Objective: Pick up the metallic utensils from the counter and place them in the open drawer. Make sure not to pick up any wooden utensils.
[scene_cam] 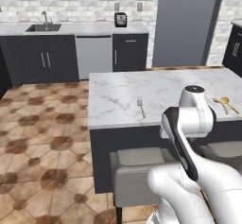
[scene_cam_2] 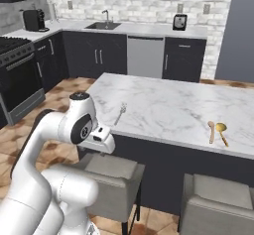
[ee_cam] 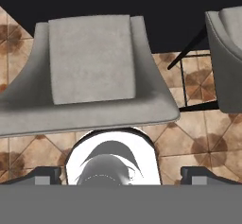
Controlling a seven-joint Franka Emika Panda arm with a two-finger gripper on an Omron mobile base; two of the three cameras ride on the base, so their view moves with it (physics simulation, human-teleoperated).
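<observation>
A small silver fork (scene_cam: pixel 140 106) (scene_cam_2: pixel 121 112) lies near the front edge of the white marble counter (scene_cam: pixel 118 90) (scene_cam_2: pixel 163 105). My gripper (ee_cam: pixel 122 176) points straight down over a grey stool seat (ee_cam: pixel 92 60), below counter height and in front of the island. Its two dark fingertips (ee_cam: pixel 47 175) stand wide apart, open, with nothing between them. The arm's wrist (scene_cam_2: pixel 99 136) hangs just below the counter edge, a little to the fork's near left. The drawer is out of view.
A wooden spoon and a gold spoon lie at the counter's right end. Two grey stools (scene_cam: pixel 137 171) (scene_cam_2: pixel 218 199) stand against the island's dark base (scene_cam_2: pixel 163 164). Tiled floor (scene_cam: pixel 42 138) spreads to the left; wall cabinets, sink and stove stand behind.
</observation>
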